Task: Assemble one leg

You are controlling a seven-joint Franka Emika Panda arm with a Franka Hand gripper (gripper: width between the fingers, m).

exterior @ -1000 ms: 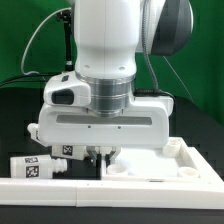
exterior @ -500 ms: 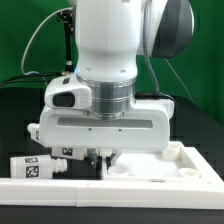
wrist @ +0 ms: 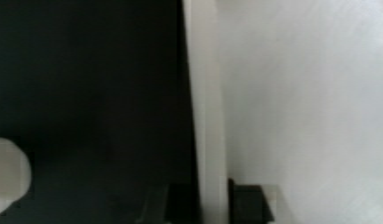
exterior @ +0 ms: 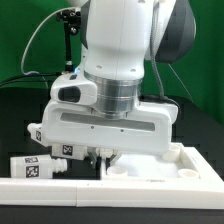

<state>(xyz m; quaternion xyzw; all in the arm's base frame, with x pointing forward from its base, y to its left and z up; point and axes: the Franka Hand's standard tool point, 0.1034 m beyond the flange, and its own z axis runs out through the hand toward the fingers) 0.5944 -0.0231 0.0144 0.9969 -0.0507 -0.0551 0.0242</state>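
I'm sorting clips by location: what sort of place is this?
Probably a robotics lab test bench: a big white robot arm hangs over a black tabletop, a green backdrop stands behind, and a small white blocky plastic leg carries black-and-white square tags.

Bright even light, wrist view blurred

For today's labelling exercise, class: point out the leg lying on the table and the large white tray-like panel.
the leg [exterior: 38,166], exterior view, on its tagged side face.
the tray-like panel [exterior: 182,150], exterior view, on its raised corner rim.
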